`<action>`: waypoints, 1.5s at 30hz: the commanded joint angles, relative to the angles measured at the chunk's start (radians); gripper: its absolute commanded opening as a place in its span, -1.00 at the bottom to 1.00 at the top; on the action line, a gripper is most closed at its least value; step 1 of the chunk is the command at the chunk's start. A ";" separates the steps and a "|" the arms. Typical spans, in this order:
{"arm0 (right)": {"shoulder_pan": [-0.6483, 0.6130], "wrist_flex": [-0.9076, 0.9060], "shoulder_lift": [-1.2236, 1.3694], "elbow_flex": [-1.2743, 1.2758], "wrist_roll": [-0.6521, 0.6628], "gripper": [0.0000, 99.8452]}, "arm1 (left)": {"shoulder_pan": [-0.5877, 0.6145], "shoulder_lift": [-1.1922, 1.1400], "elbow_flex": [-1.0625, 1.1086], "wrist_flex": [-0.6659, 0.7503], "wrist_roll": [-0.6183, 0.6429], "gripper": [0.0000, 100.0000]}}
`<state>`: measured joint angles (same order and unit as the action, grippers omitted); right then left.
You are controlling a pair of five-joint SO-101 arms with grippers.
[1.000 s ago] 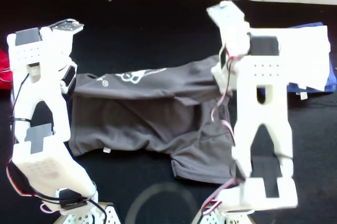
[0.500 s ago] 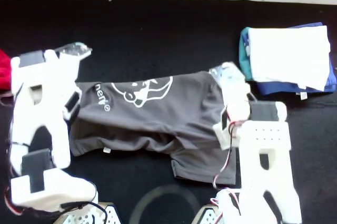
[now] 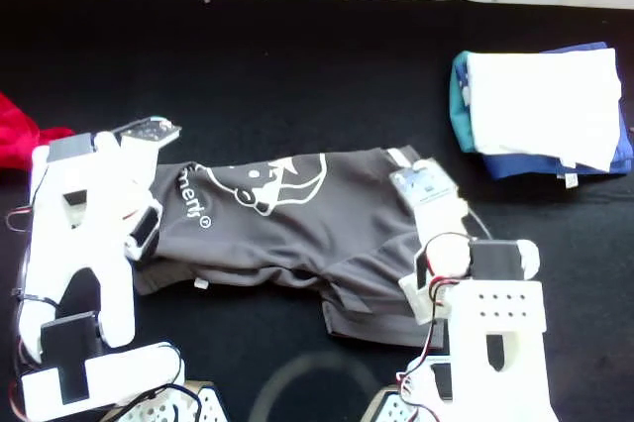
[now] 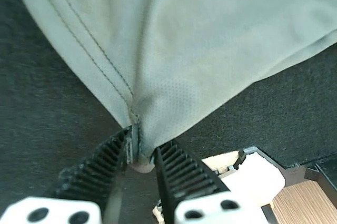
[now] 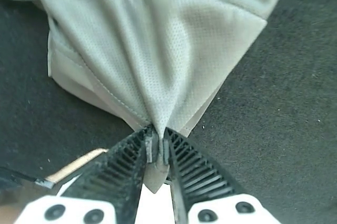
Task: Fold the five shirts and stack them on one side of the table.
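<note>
A rumpled grey shirt (image 3: 287, 234) lies mid-table (image 3: 297, 55), with a folded stack (image 3: 540, 110) at the far right. The left gripper (image 4: 141, 148) is clamped on its left hem and the right gripper (image 5: 157, 140) on its right corner. Red cloth (image 3: 20, 135), perhaps a shirt, lies at the left edge.

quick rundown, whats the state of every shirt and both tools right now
grey shirt: spread out, rumpled, partly folded over, pinched at two edges
left tool: shut on the grey shirt's hem
right tool: shut on a gathered edge of the grey shirt
stack: folded, white on top, blue and teal beneath
red shirt: bunched, not folded
</note>
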<state>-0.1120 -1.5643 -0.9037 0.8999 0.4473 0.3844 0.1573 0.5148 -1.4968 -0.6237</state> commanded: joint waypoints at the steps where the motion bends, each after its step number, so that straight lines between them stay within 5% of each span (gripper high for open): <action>1: 0.061 -0.004 -0.050 0.001 0.052 -0.99 | -0.015 0.042 -0.013 -0.002 -0.008 -0.98; 9: 0.143 -0.002 -0.067 0.028 0.140 -0.99 | -0.016 0.028 -0.062 -0.086 -0.009 -0.98; 17: 0.130 0.051 -0.065 0.111 0.146 -0.97 | -0.025 0.012 0.035 0.014 -0.008 -0.98; 26: 0.124 0.033 -0.073 -0.012 0.140 -0.67 | 0.008 0.018 -0.179 -0.074 -0.008 -0.57; 34: 0.104 0.107 -0.056 -0.251 0.126 -0.75 | -0.004 0.005 -0.470 -0.153 -0.003 -0.64; 37: 0.041 0.202 0.025 -0.254 0.058 -1.00 | -0.051 -0.012 -0.438 -0.081 0.002 -1.00; 45: -0.147 0.469 0.456 -0.335 -0.083 -0.99 | -0.127 -0.283 -0.426 0.084 0.120 -0.98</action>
<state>-0.2133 -1.1899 -0.5815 0.6437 0.4120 0.2846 -0.0483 0.1174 -1.4615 -0.5363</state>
